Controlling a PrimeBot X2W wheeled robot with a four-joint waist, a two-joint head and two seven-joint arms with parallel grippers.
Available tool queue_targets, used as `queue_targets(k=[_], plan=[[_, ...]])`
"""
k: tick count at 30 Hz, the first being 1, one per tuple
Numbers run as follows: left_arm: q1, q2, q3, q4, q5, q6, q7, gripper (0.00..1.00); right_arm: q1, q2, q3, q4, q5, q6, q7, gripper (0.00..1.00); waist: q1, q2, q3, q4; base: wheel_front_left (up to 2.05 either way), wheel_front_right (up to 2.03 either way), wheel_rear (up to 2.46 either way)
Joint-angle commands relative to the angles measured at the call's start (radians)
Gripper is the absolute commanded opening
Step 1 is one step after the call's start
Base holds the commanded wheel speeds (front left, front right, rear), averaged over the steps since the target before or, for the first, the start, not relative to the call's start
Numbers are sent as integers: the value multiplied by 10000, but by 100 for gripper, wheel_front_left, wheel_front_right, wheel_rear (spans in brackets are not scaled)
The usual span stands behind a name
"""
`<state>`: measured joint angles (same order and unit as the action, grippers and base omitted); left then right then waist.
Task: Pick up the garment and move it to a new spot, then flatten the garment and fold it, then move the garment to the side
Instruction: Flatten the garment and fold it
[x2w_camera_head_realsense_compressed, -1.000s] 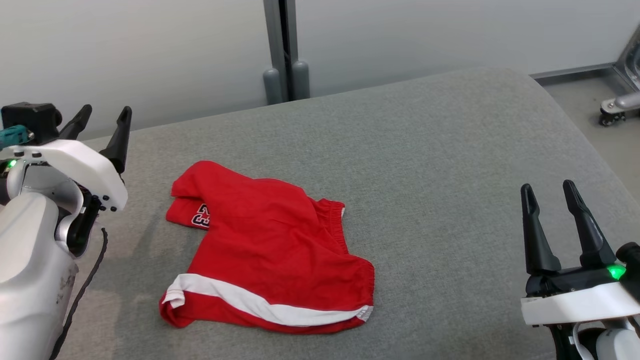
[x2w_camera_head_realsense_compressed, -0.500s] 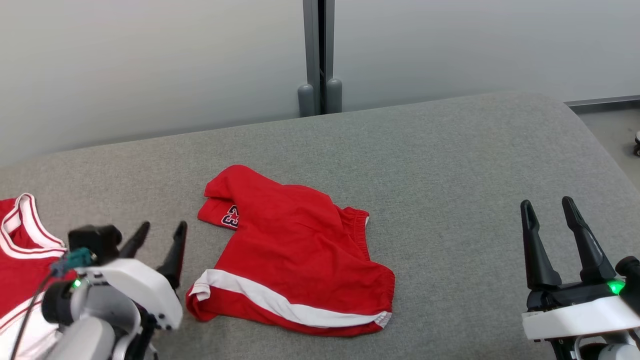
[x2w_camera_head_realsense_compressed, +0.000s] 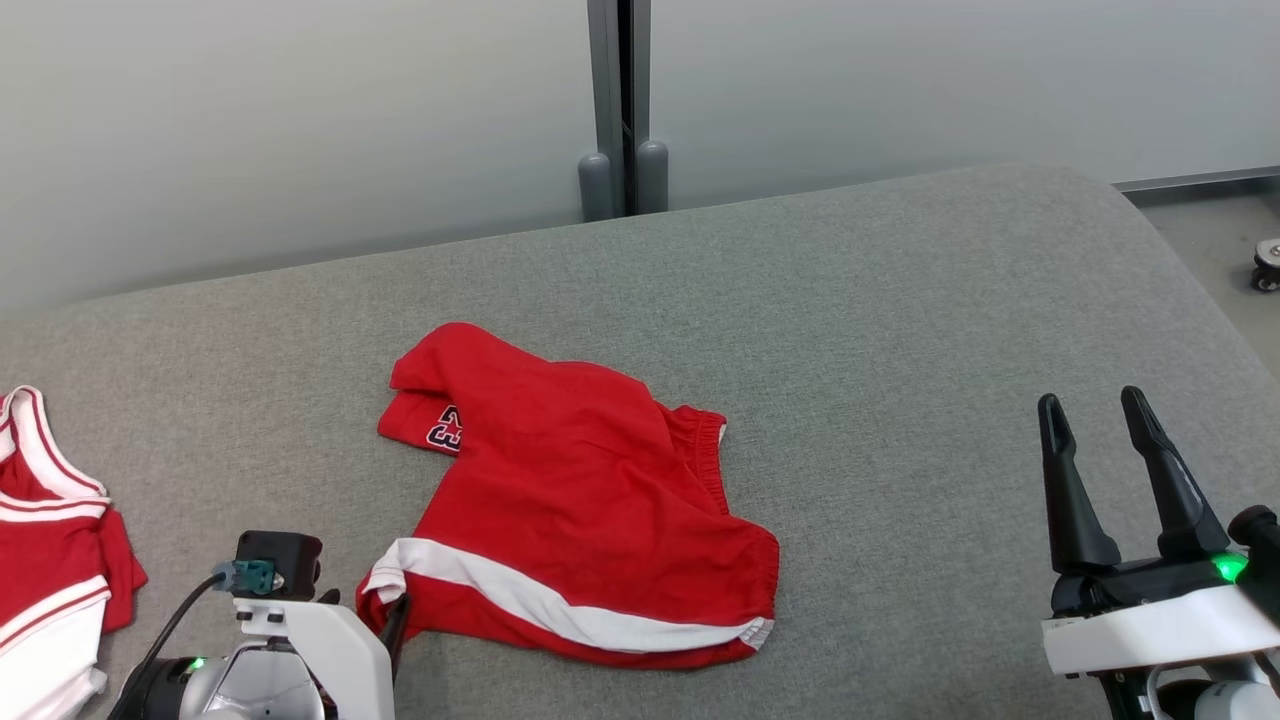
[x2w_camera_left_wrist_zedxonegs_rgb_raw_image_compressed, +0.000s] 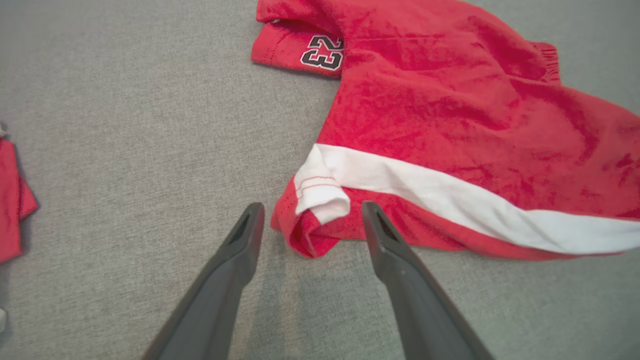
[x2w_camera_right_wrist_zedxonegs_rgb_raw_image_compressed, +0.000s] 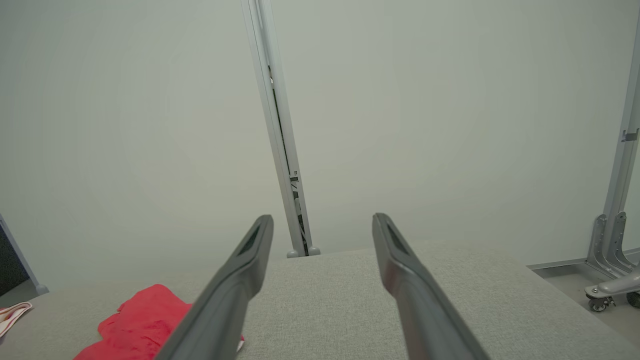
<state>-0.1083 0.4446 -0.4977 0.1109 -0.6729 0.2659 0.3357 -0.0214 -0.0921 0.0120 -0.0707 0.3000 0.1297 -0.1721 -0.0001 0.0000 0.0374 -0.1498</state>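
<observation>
The garment (x2w_camera_head_realsense_compressed: 570, 500) is a pair of red shorts with a white stripe and the number 23, lying crumpled on the grey padded surface (x2w_camera_head_realsense_compressed: 900, 330). My left gripper (x2w_camera_head_realsense_compressed: 365, 608) is at the bottom left of the head view, at the shorts' near left corner. In the left wrist view the left gripper (x2w_camera_left_wrist_zedxonegs_rgb_raw_image_compressed: 311, 207) is open, and its fingers straddle the folded white-striped corner of the garment (x2w_camera_left_wrist_zedxonegs_rgb_raw_image_compressed: 450, 115); whether they touch it I cannot tell. My right gripper (x2w_camera_head_realsense_compressed: 1090, 398) stands open and empty at the lower right, far from the shorts. The right gripper (x2w_camera_right_wrist_zedxonegs_rgb_raw_image_compressed: 322, 218) points at the wall.
A second red and white garment (x2w_camera_head_realsense_compressed: 50, 540) lies at the surface's left edge. A grey post (x2w_camera_head_realsense_compressed: 615, 100) and pale wall stand behind. The surface rounds off at the right, where a caster (x2w_camera_head_realsense_compressed: 1268, 265) stands on the floor.
The head camera has shifted. My left gripper has come down from the far left to the shorts' near left corner. The right gripper and the shorts have stayed put.
</observation>
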Motion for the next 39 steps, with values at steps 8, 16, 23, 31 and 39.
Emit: queue_targets(k=[8, 16, 23, 31, 39], plan=[[-846, 384, -275, 35, -144, 197, 1827, 100, -31, 35, 41, 124, 46, 20, -93, 100, 1, 0, 122, -132, 0, 0, 0], [-1364, 293, -471, 640, -325, -293, 2196, 48, -187, 70, 154, 267, 72, 20, -167, 100, 1, 0, 314, -193, 0, 0, 0], [-1341, 525, -487, 609, -416, -815, 1934, 0, -176, 26, 123, 384, 82, 20, -253, 100, 1, 0, 350, -97, 0, 0, 0], [-1068, 1542, -1109, -434, -300, -2177, 2389, 0, -176, -78, 141, 362, 56, 20, -145, 100, 1, 0, 205, 83, 0, 0, 0], [-851, 2511, -1694, -786, -79, -3074, 3052, 19, -100, -181, 139, 220, 20, 20, -2, 100, 1, 0, 162, 115, 0, 0, 0]])
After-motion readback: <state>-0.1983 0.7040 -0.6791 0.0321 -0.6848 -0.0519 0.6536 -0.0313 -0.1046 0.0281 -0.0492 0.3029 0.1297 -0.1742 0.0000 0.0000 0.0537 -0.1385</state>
